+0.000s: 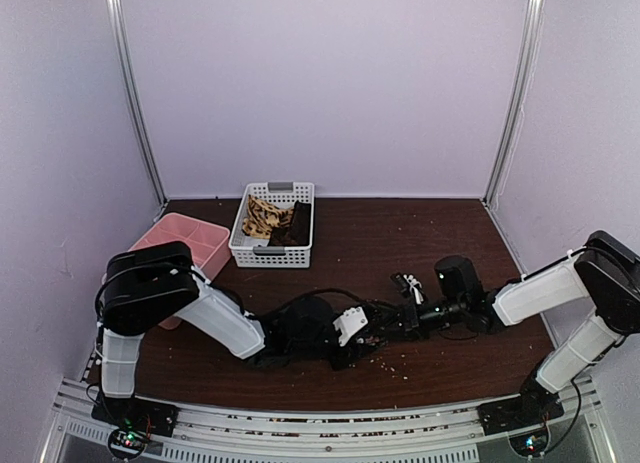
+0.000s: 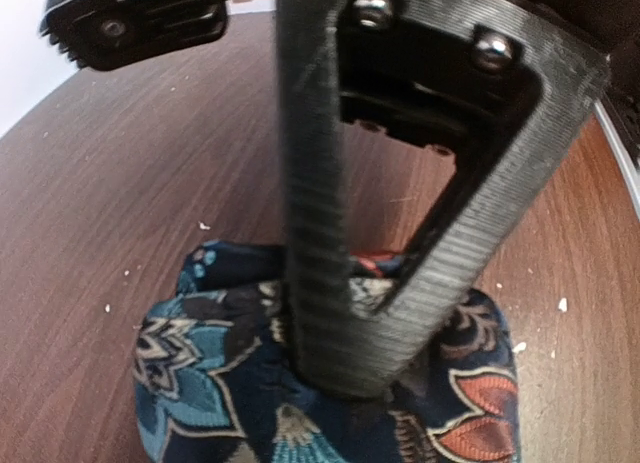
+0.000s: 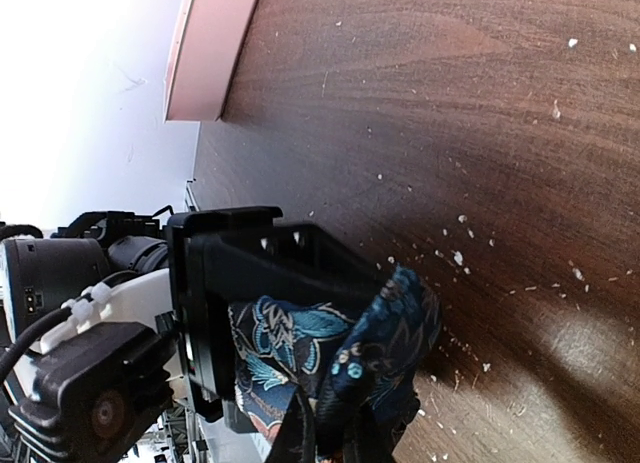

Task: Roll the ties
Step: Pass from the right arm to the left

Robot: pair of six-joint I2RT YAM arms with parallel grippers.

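The dark floral tie (image 2: 220, 383) is bunched into a roll on the table, in front of the arm bases. My left gripper (image 1: 372, 329) reaches in from the left. In the right wrist view its black jaws (image 3: 300, 245) sit around the roll and are closing on it. My right gripper (image 3: 345, 438) comes from the right and is shut on the tie's fabric at the roll's core. Its ribbed fingers (image 2: 320, 283) dip into the top of the roll in the left wrist view. A tan patterned tie (image 1: 262, 219) and a dark brown tie (image 1: 297, 226) lie in the white basket (image 1: 272, 253).
The white basket stands at the back centre, with a pink tray (image 1: 185, 233) to its left, partly behind my left arm. The tray's corner (image 3: 210, 53) also shows in the right wrist view. White crumbs dot the wooden table (image 1: 400, 233). The metal rail runs along the near edge.
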